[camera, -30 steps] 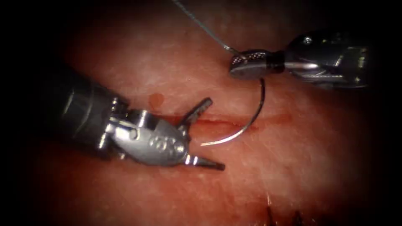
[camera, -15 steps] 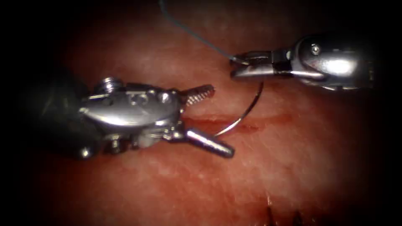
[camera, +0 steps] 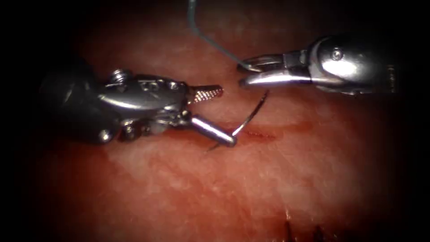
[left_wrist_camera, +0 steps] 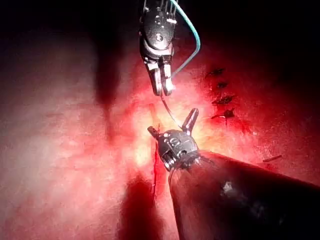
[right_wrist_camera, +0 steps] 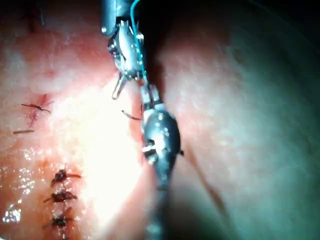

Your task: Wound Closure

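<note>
The right tool (camera: 239, 76) comes in from the right, its jaws shut on the tail end of the curved needle (camera: 251, 113). The needle hangs down-left over the cut (camera: 273, 132), and I cannot tell whether its tip touches the tissue (camera: 188, 188). The teal thread (camera: 210, 41) rises from the right jaws in a slack loop. The left tool (camera: 227, 115) is open and holds nothing; its lower jaw crosses in front of the needle near the tip. In the left wrist view the needle (left_wrist_camera: 170, 111) runs from the right tool (left_wrist_camera: 162, 92) down between the open left jaws (left_wrist_camera: 172, 120).
Dark finished stitches (camera: 291, 228) sit at the lower edge of the tissue, and they appear again as stitches (right_wrist_camera: 60, 195) in the right wrist view. Red fluid (camera: 210, 131) lines the cut.
The left tool rolled and moved up and slightly left, bringing its open jaws around the needle's tip end. The right tool shifted slightly left, tilting the needle. The thread went slack into a loop.
</note>
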`<move>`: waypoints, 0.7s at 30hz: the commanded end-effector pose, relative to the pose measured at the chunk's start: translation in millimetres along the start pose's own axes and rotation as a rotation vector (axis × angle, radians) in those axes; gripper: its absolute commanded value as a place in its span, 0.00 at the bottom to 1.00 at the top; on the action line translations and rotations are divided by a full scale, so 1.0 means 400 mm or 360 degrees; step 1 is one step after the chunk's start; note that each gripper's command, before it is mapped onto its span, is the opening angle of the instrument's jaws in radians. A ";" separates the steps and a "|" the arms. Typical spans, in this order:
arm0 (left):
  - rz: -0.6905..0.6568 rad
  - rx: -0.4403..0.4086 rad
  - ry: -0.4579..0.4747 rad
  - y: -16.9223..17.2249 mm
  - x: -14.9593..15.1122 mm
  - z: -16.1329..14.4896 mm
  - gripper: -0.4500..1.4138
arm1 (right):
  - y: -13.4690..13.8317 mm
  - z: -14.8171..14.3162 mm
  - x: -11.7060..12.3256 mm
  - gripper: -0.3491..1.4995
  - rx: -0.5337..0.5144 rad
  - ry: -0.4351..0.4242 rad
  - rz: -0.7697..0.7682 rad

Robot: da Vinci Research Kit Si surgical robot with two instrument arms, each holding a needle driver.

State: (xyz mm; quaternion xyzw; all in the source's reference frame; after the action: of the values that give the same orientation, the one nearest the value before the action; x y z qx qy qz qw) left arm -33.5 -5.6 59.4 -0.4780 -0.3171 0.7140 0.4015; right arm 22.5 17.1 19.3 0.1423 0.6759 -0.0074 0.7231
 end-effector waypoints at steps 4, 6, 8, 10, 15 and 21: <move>-0.0031 -0.0062 -0.0031 0.0004 -0.0023 0.0023 0.67 | -0.0015 0.0032 -0.0009 0.00 0.0050 0.0041 -0.0033; -0.0041 -0.0079 -0.0046 0.0002 -0.0022 0.0027 0.67 | -0.0020 0.0037 -0.0006 0.00 0.0073 0.0059 -0.0060; -0.0053 -0.0094 -0.0055 -0.0001 -0.0019 0.0031 0.67 | -0.0025 0.0041 -0.0003 0.00 0.0095 0.0077 -0.0078; -0.0065 -0.0104 -0.0073 -0.0005 -0.0017 0.0038 0.67 | -0.0029 0.0047 0.0001 0.00 0.0119 0.0097 -0.0095; -0.0095 -0.0122 -0.0121 -0.0024 -0.0026 0.0053 0.67 | -0.0034 0.0057 0.0008 0.00 0.0140 0.0123 -0.0134; -0.0135 -0.0221 -0.0183 -0.0038 -0.0059 0.0069 0.57 | -0.0034 0.0063 0.0008 0.00 0.0149 0.0132 -0.0148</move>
State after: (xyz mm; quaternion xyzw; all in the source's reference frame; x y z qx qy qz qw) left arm -34.8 -6.2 62.3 -0.4515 -0.4136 0.6974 0.3725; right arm 24.1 16.1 18.4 0.1433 0.7099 -0.0673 0.6863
